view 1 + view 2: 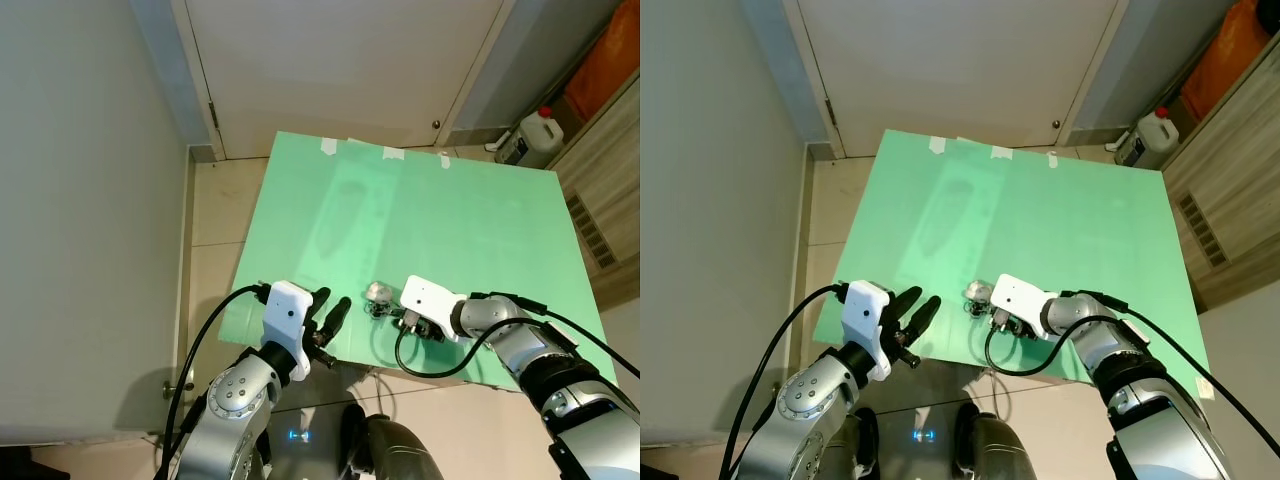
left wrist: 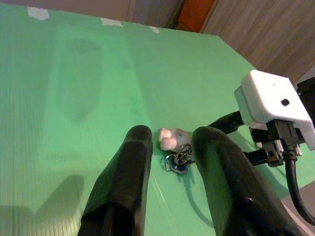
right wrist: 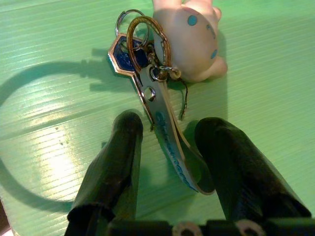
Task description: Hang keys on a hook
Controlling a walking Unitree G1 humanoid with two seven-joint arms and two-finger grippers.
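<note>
1. A green table [image 1: 330,210] stands on a tiled floor [image 1: 215,215] in front of a white door [image 1: 330,60]. A white jug [image 1: 530,135] sits on the floor by the far right corner.

2. The right gripper [image 3: 170,142] is low over the near edge of the table. Its two black fingers [image 3: 115,162] are open, with one on each side of a key strap.

3. The keys [image 3: 147,78] lie flat on the table, right in front of the right gripper. The strap sits in the gap between the fingers. I cannot tell if the fingers touch it.

4. The strap points back toward the right gripper. The rings and a little pink toy [image 3: 192,39] are at the far end, away from the gripper. So the bunch lies in a line with the fingers, not across them.

5. The left gripper [image 1: 325,320] is open too. It hovers at the near edge of the table, to the left of the keys and a bit apart from them.

6. The right gripper is much nearer. I think it only has to close to pick up the keys.

7. I cannot see a hook.
</note>
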